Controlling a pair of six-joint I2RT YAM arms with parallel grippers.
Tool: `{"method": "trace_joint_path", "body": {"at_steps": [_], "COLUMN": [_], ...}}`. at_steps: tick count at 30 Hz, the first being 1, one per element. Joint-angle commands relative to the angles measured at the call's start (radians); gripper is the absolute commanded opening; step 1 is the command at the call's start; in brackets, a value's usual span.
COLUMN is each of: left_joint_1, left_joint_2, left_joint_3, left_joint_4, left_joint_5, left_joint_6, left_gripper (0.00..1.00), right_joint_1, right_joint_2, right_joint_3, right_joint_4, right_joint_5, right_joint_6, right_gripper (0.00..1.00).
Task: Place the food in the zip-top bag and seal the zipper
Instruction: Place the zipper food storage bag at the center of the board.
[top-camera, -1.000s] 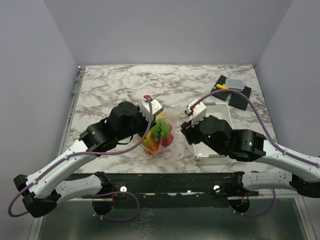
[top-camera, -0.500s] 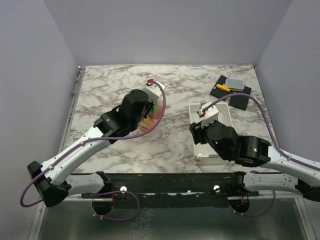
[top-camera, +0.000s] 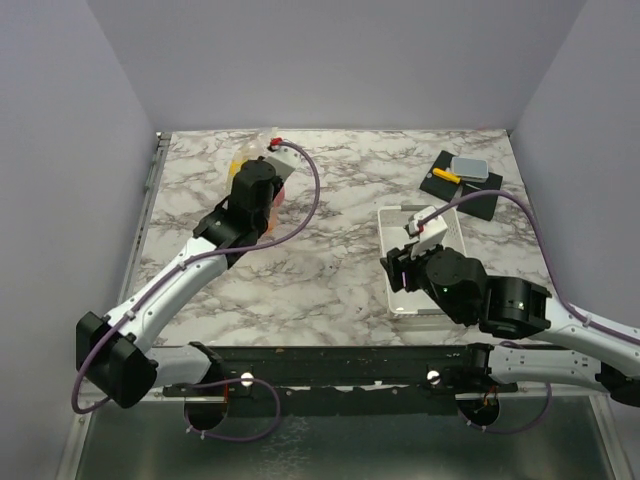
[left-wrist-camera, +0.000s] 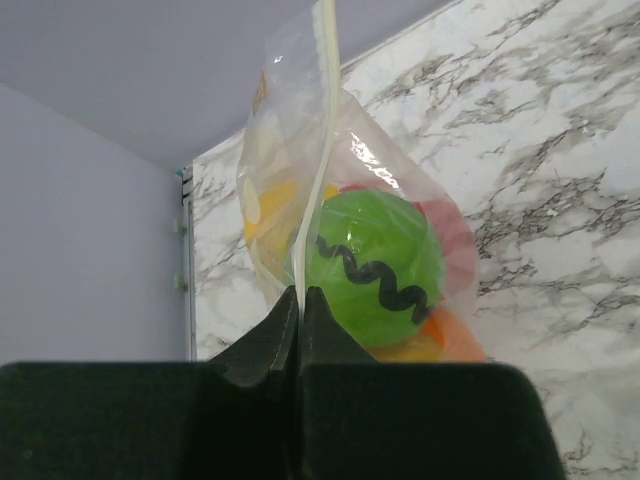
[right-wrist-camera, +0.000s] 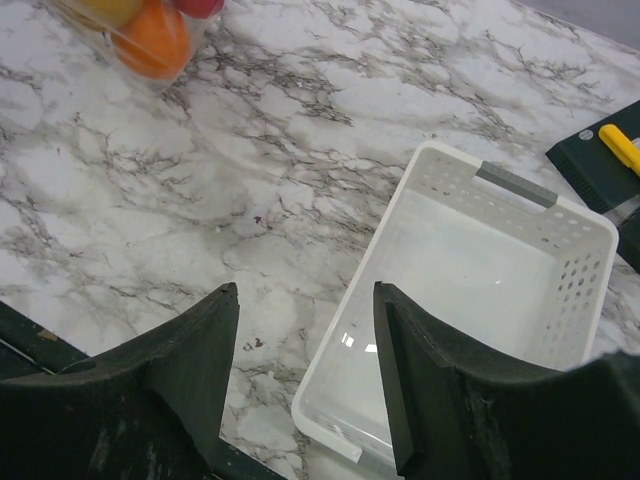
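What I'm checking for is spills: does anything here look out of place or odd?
Nothing stands out. The food is inside the zip-top bag, which the left gripper pinches at its zipper; no piece lies loose on the table. The white basket stands upright and empty near the open right gripper.

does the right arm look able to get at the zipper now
Probably not without a long reach: the zip-top bag is held at the far left, with the left fingers shut on its zipper.
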Motion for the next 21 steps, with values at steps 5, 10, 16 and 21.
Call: {"method": "trace_joint_path", "body": {"at_steps": [5,10,16,21], "left_joint_1": [0.003,-0.047,-0.172,-0.249], "left_joint_2": [0.201,0.337,0.484,0.526], "left_joint_3": [-0.06,-0.042,-0.037,-0.031], "left_joint_4": [0.207,0.206,0.204,0.2], "left_joint_5": [-0.124,-0.125,-0.156,-0.091], "left_joint_6": [0.129,0.065,-0.014,-0.121], "left_gripper": [0.0,0.0,0.0,0.0], "right_joint_1": [0.001,0.001,0.0,0.0], "right_joint_2": [-0.039,-0.055,-0.069,-0.074], "right_joint_3": [-0.032,-0.046,-0.071,-0.073], "right_joint_4": [0.024,0.011,0.021,0.01], "right_joint_5": [-0.069,-0.086,-0.097,-0.082], "right_joint_6": [0.05,0.069,0.079,0.086], "right_gripper": [0.62,0.62,0.63,0.63]}}
